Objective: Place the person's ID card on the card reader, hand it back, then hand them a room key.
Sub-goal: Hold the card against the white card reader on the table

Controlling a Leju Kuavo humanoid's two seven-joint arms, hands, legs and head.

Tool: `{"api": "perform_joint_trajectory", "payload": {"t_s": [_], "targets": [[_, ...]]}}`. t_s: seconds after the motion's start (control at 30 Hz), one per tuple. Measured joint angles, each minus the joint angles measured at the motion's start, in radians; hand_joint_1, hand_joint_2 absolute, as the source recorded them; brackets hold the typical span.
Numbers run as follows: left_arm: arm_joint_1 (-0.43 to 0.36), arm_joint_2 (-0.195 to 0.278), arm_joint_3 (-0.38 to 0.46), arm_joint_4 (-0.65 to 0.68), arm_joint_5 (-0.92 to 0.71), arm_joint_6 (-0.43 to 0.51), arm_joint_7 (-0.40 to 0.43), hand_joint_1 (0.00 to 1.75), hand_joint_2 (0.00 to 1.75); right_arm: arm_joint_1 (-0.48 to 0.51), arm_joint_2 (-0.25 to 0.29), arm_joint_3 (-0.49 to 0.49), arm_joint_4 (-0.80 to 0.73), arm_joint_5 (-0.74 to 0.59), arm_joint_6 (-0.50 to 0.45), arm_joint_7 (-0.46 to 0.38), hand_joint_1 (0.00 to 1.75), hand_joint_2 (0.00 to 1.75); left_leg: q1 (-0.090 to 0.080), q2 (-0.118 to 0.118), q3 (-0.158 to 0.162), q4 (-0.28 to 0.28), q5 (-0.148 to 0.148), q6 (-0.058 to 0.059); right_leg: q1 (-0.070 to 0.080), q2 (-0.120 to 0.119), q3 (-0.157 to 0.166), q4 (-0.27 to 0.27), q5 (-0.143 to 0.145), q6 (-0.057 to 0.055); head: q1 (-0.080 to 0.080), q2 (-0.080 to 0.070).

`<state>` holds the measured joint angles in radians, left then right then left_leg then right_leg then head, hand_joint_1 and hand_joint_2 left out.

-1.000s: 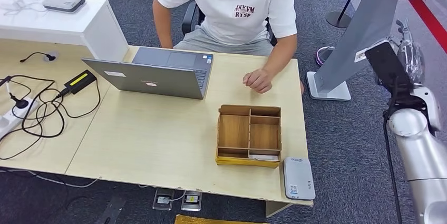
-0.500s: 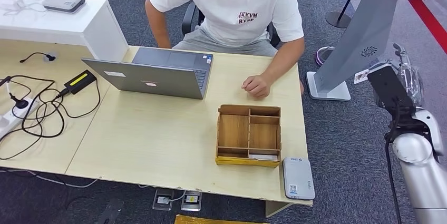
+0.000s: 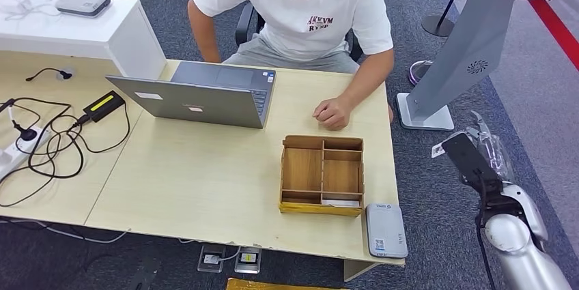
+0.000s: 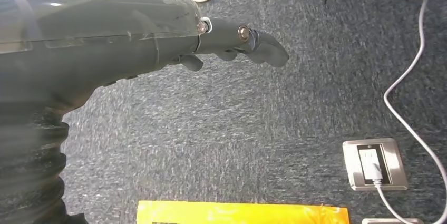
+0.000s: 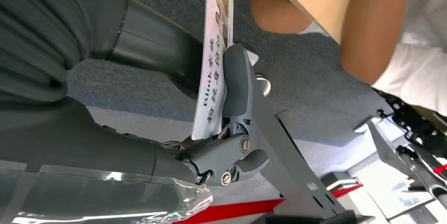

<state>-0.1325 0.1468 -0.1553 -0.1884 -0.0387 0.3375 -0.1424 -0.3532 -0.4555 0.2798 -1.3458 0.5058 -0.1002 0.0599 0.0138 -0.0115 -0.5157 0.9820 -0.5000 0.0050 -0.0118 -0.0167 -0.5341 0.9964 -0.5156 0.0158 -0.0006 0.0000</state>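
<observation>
ID card (image 5: 213, 60) pinched between right hand (image 5: 211, 103) fingers (image 5: 235, 84).

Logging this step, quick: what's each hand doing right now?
Left hand: holds nothing, fingers loosely curled, hanging above the carpet.
Right hand: pinching the ID card.

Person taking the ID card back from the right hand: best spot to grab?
Probably the ID card's free end, away from the right hand. A finger and the thumb clamp the near half; the far end sticks out bare, so pinch its faces there.
</observation>
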Motion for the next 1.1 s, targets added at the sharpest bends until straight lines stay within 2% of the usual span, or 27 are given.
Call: {"api": "perform_joint_trajectory", "payload": {"t_s": [0.53,1.1], "targets": [[-0.001,-0.003,0.0,0.0,0.015,-0.003,0.015,0.0,1.75,0.116,0.01,0.02,0.031,-0.015,-0.019,0.013,1.75,1.75,0.0,0.0,0.0,0.0,0.0,0.0,0.0,0.0,0.0,0.0,0.0,0.0,0.0,0.0],[-0.002,-0.004,0.0,-0.002,0.035,0.0,0.027,0.0,1.75,0.166,-0.013,0.064,0.04,-0.066,-0.026,0.047,1.75,1.75,0.0,0.002,0.0,0.0,0.0,0.0,0.0,0.001,0.0,0.0,0.0,0.0,0.0,0.0]]}}
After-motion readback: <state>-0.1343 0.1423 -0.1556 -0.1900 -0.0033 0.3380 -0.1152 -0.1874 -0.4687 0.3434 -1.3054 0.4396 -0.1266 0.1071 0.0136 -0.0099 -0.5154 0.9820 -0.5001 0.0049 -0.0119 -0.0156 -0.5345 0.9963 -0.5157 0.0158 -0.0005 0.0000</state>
